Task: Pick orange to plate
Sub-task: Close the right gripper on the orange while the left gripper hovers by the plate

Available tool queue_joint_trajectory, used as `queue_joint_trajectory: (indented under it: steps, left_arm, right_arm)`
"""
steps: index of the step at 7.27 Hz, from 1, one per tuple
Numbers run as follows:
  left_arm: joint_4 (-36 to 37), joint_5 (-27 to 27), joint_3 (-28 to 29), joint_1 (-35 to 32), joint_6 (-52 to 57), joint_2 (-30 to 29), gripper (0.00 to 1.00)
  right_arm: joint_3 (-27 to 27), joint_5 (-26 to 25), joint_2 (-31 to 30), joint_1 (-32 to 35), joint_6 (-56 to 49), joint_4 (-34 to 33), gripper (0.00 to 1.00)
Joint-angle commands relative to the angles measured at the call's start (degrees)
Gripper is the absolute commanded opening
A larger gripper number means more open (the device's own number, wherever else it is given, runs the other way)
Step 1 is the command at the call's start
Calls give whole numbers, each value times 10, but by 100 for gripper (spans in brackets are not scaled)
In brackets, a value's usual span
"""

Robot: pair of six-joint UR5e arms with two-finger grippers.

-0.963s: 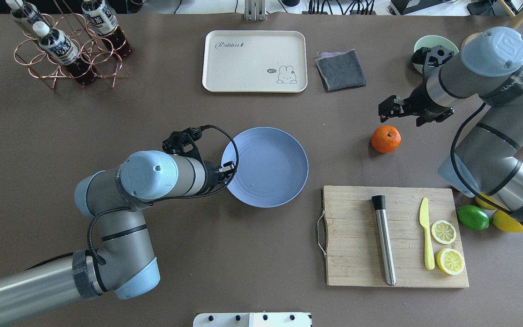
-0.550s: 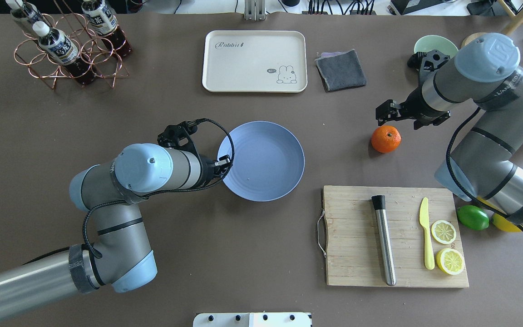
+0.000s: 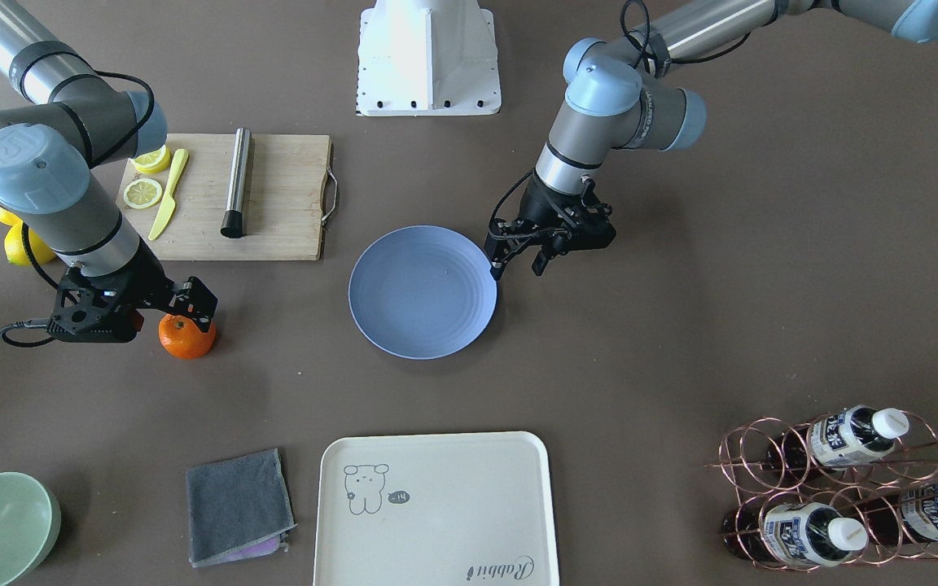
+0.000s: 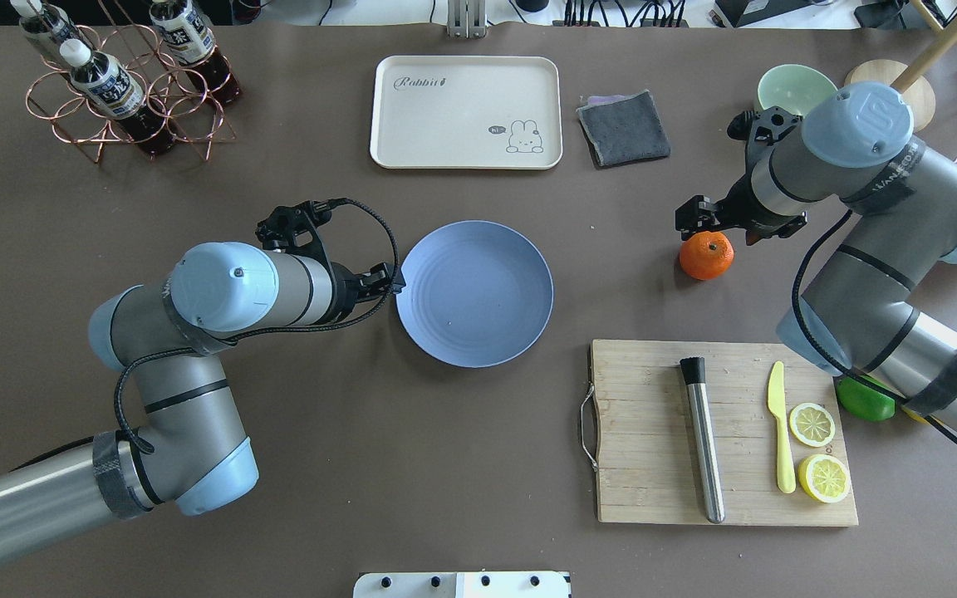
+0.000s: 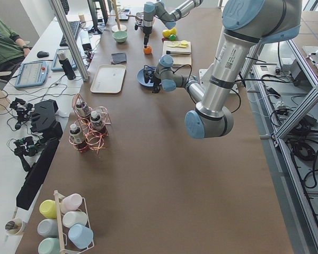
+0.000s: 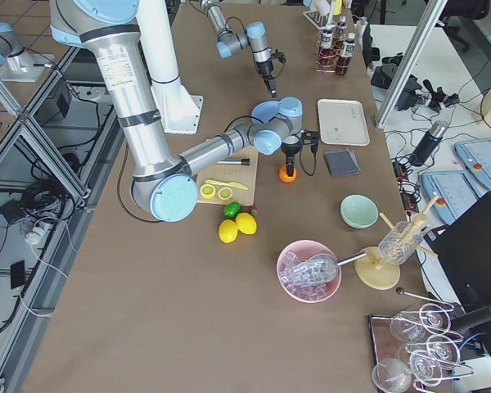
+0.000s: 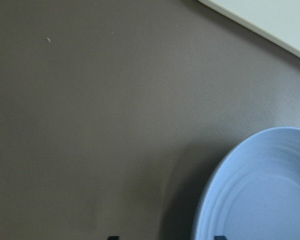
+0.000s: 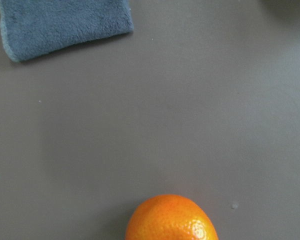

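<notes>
The orange point(image 4: 705, 255) lies on the brown table right of the plate; it fills the bottom centre of the right wrist view as the orange point(image 8: 171, 218). My right gripper point(image 4: 721, 228) hovers open just above and behind it, fingers apart, nothing held. In the front view the orange point(image 3: 187, 337) peeks out below the right gripper point(image 3: 166, 313). The periwinkle plate point(image 4: 474, 292) sits empty at mid-table. My left gripper point(image 4: 389, 281) is open at the plate's left rim; the left wrist view shows the plate rim point(image 7: 210, 190) between its two dark tips.
A cutting board point(image 4: 653, 465) with a steel tube, yellow knife and lemon slices lies near the orange. Behind are a cream tray point(image 4: 466, 112), a grey cloth point(image 4: 623, 126) and a green bowl point(image 4: 786, 83). A lime point(image 4: 861, 403) sits under the right arm; a bottle rack point(image 4: 121, 91) stands far left.
My right gripper has come down slightly over the orange. My left arm has drawn back to the left, and the plate has slid slightly up and left.
</notes>
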Motion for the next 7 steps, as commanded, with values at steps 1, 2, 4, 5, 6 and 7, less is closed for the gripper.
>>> queue_joint_trajectory:
  steps: [1,2,4,5,6,7]
  left_arm:
    - [1,-4,-2,-8,5,2,99]
    - [2,-15,-4,-11,5,2,99]
    - [2,-17,-5,-20,6,2,99]
    - [2,-17,-7,-20,6,2,99]
    - [2,-30,-8,-22,6,2,99]
    - [2,-37,-11,-29,6,3,99]
  right_arm:
    - [-68,-20,6,-13,0,68,100]
    - [-77,-19,5,-13,1,80,100]
    - [-74,-16,5,-16,6,80,62]
    - [-71,-14,5,-16,5,80,42]
    - [-61,-11,4,-16,5,80,41]
    - [-50,-11,0,-16,5,77,40]
